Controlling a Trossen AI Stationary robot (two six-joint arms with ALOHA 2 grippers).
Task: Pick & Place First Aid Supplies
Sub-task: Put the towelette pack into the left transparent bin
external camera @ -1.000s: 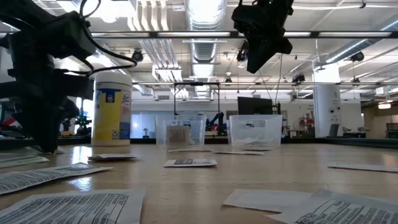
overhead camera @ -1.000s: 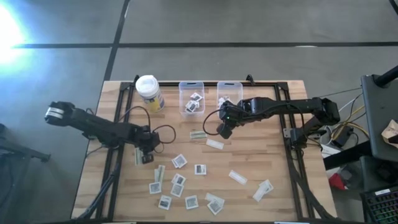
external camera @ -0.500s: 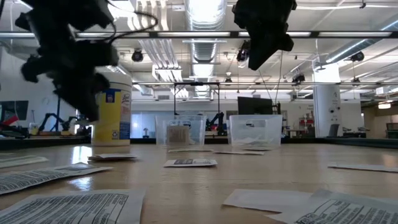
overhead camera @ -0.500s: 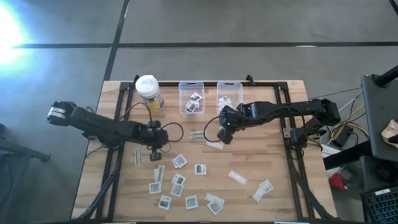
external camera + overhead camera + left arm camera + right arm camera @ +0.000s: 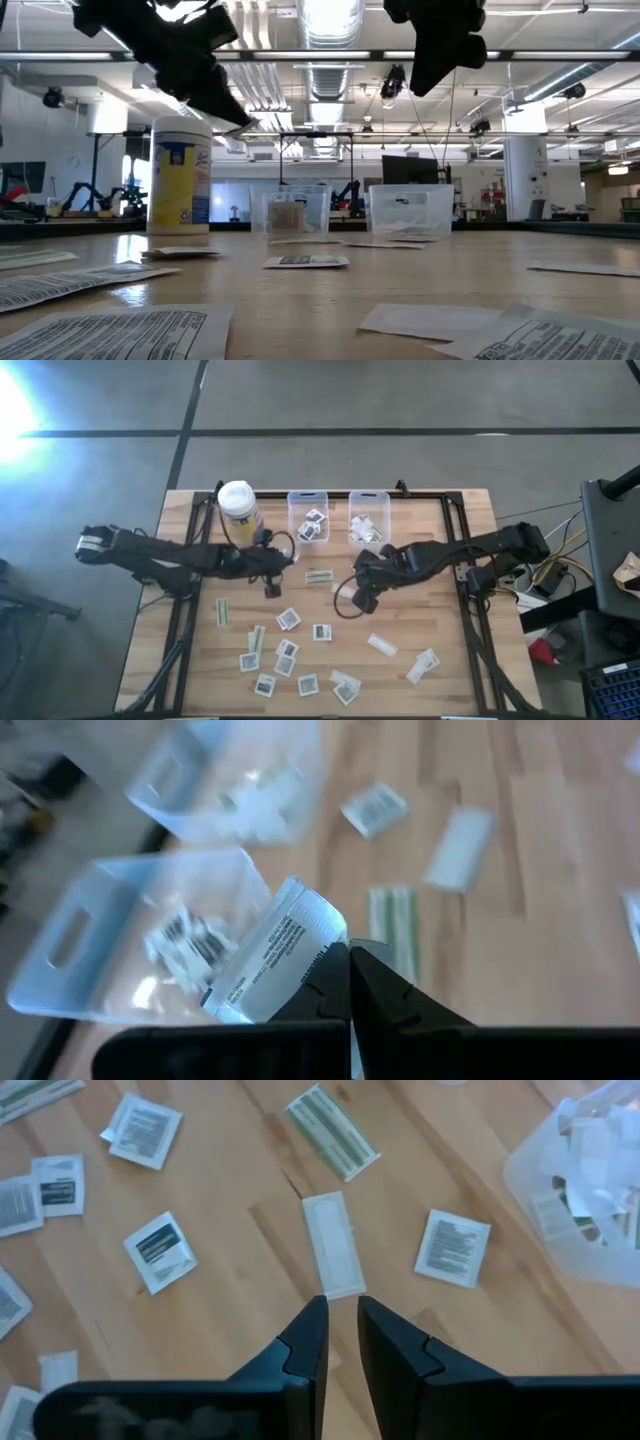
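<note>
- A white printed packet [image 5: 272, 958] sits pinched in the shut jaws of the left gripper [image 5: 348, 960], held in the air just short of the left clear bin [image 5: 120, 935].
- In the high view the left gripper [image 5: 272, 586] hangs over the tabletop [image 5: 440, 630] just in front of that bin [image 5: 308, 518], near the yellow container [image 5: 240, 508].
- A narrow white strip packet [image 5: 332, 1242] lies flat on the tabletop directly ahead of the right gripper [image 5: 340, 1312], whose jaws stand slightly apart and hold nothing.
- A greenish strip [image 5: 331, 1132] lies beyond it, and square packets [image 5: 158, 1250] are scattered around.
- The right clear bin [image 5: 369, 516] holds several packets.
</note>
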